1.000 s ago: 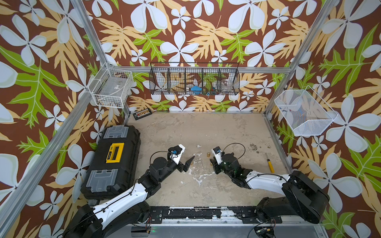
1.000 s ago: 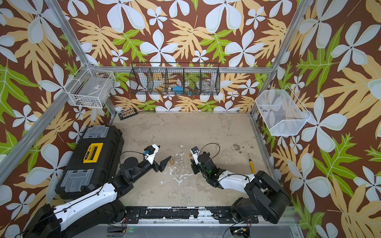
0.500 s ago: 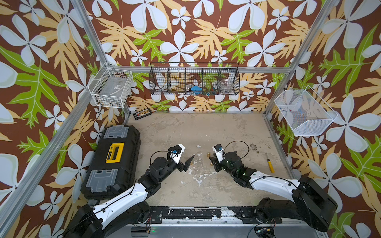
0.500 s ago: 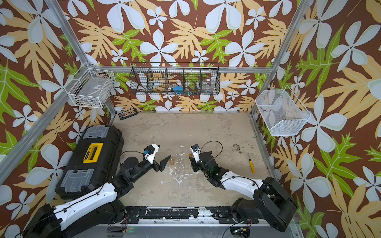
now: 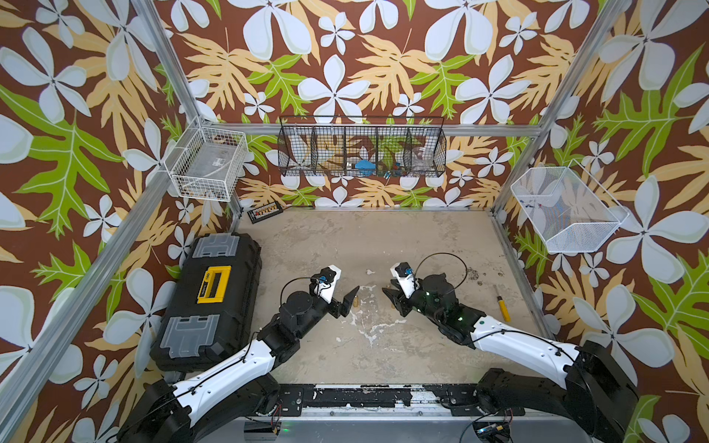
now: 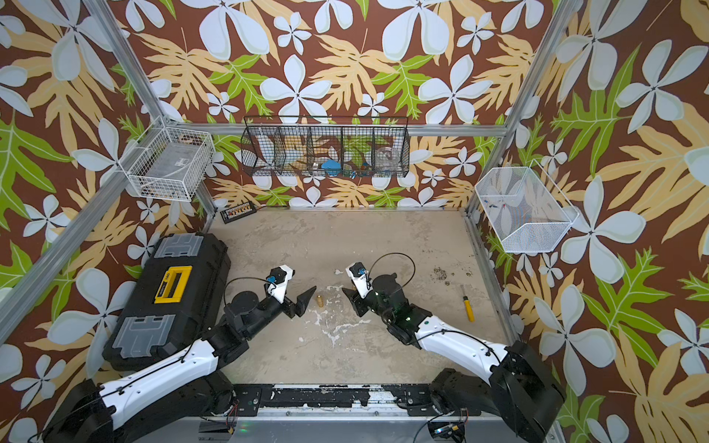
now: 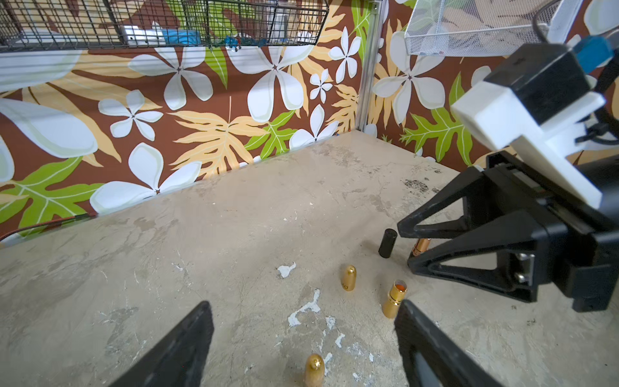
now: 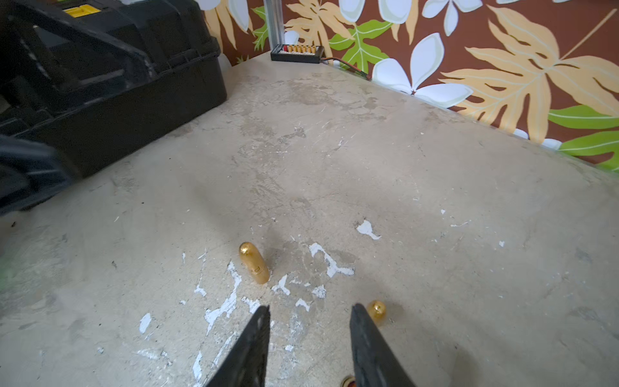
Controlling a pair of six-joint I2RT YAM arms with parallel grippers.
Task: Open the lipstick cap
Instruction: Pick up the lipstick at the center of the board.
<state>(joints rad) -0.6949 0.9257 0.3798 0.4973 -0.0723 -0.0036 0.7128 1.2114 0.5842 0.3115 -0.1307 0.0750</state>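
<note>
A gold lipstick [image 7: 315,368], seemingly still capped, stands upright on the surface [image 7: 234,217]. The left gripper [image 7: 303,305], wide and empty, sits just short of that lipstick, well above the surface. Beyond the lipstick stands an uncapped tube [image 7: 394,298]. Farther still is the right gripper [image 7: 407,247], partly open and empty above the surface, with a copper tube [image 7: 420,246] beyond it.

A worn beige tabletop [image 5: 364,245] fills the middle of the frame in both top views, stained dark toward its right and chipped white at centre. A black toolbox [image 5: 209,303] with a yellow latch sits along its left edge. A small black connector strip [image 5: 264,210] lies at its upper left corner, and a yellow-handled screwdriver [image 5: 502,308] near its right edge. Around centre stand a gold lipstick cap [image 7: 348,278], a second gold cap [image 7: 314,368], an uncapped gold lipstick [image 7: 395,298] and a short black tube [image 7: 387,243].
</note>
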